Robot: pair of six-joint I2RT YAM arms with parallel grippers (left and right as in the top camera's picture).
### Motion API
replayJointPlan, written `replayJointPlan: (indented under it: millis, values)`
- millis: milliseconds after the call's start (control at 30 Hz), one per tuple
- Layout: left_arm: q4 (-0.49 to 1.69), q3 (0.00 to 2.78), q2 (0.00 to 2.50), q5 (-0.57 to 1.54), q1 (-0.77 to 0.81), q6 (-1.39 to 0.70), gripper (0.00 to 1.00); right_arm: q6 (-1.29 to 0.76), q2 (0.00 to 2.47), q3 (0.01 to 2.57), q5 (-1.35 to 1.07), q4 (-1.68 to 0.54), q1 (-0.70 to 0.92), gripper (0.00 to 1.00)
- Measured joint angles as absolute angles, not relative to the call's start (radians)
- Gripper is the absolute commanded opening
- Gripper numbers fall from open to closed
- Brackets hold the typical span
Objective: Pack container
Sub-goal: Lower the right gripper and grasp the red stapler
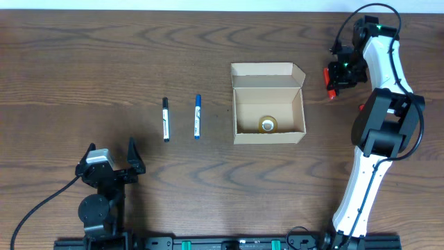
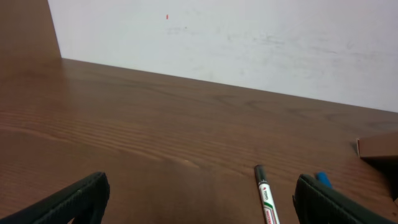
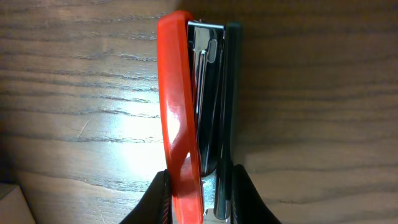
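The container (image 1: 238,104) is a tan cardboard box standing open at the table's middle, its flap lid folded back. A roll of tape (image 1: 268,124) lies inside it. Right of the box lies a red and black stapler (image 1: 331,83), over which my right gripper (image 1: 338,75) stands. In the right wrist view the gripper (image 3: 200,200) is starting to open over the stapler (image 3: 186,93), one finger (image 3: 157,200) toward the red side and one toward the black side. My left gripper (image 1: 113,164) rests open near the front left, holding nothing; the left wrist view shows the gripper (image 2: 199,205) the same way.
A black-capped marker (image 1: 166,119) and a blue marker (image 1: 198,117) lie side by side left of the box. The left wrist view shows the black-capped marker (image 2: 266,198), the blue marker's tip (image 2: 322,178) and a corner of the box (image 2: 378,146). A white wall is behind.
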State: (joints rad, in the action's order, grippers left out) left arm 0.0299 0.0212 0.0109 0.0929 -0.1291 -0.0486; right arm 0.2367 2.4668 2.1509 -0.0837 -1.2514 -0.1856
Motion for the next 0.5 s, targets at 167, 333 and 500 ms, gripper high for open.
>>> replayJointPlan:
  millis: [167, 333, 500]
  values:
    - [0.03, 0.021, 0.011, 0.093, -0.129, -0.049, 0.95, 0.239, 2.472, 2.15, -0.082, -1.243, -0.184, 0.99]
    - [0.03, 0.021, 0.011, 0.093, -0.129, -0.049, 0.95, 0.242, 2.472, 2.15, -0.082, -1.241, -0.183, 0.99]
    - [0.03, 0.021, 0.011, 0.093, -0.129, -0.049, 0.95, 0.242, 2.473, 2.15, -0.082, -1.23, -0.183, 0.97]
